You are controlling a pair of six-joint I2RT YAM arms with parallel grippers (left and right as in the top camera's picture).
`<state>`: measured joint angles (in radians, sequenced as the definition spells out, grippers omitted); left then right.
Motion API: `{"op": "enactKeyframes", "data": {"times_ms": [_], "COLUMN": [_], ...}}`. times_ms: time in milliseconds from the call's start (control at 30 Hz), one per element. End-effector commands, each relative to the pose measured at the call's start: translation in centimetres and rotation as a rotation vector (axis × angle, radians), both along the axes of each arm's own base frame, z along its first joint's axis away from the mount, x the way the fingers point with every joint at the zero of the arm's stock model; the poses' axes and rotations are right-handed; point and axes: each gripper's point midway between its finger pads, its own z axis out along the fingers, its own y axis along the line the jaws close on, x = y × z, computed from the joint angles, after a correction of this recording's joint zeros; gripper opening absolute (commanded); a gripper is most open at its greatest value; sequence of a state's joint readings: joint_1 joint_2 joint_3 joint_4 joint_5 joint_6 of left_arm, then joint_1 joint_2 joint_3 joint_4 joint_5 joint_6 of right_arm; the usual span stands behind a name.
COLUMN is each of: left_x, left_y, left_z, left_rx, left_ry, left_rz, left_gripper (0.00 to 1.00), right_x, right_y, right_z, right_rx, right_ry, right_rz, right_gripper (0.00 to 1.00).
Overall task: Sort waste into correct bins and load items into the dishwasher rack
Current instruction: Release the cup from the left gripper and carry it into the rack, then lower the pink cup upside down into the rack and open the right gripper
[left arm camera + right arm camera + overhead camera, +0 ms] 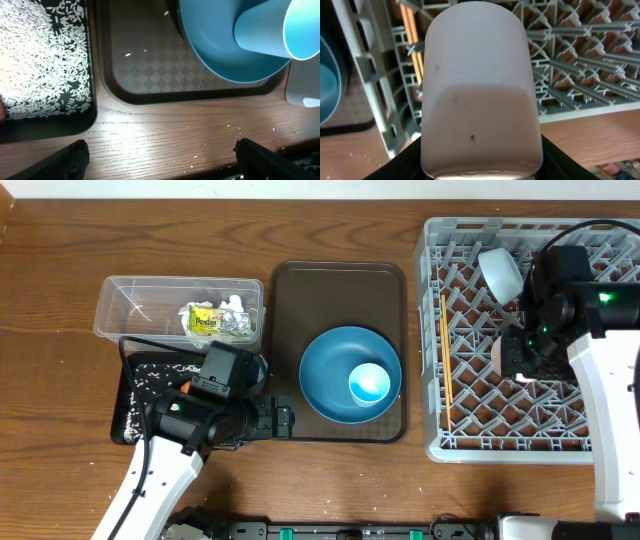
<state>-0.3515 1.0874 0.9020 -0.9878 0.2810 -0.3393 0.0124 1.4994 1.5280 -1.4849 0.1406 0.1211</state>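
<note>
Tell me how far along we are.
Done: wrapper and tissue in the tub, rice in the black tray, bowl and chopsticks in the rack. In hand: right pincer holds the pink cup over the rack; left pincer open. Left: plate and blue cup on the brown tray, stray grains on the table.

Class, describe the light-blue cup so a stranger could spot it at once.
Start at the brown tray mid-table, left of the grey rack. A round blue plate lies on it, and the light-blue cup sits in the plate's right side. It is paler than the plate, and smaller.
</note>
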Motion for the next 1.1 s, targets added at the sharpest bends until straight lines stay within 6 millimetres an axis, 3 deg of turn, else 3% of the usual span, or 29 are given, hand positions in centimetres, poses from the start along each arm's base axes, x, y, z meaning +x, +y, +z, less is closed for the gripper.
{"op": "enactKeyframes", "data": {"times_ms": [0,333,1067], "left_x": [0.1,0.1,0.1], "left_y": [0.3,0.3,0.3], "left_z": [0.0,0.0,0.0], "left_rx": [0.012,0.012,0.012], "left_ry": [-0.008,-0.008,-0.008], "left_rz": [0.001,0.001,0.001], "left_gripper": [0.96,0.98,0.98], "right_x": [0.6,0.6,0.4], "right_y": [-1.5,-3.9,-3.1], "right_z": [-0.2,-2.2,-6.2], "right_rx": [-0.022,-0.019,0.049], "right_ry": [-0.004,0.022,0.045], "right_rz": [-0.033,-0.117,-0.118], "right_gripper": [0.43,0.42,0.41]}}
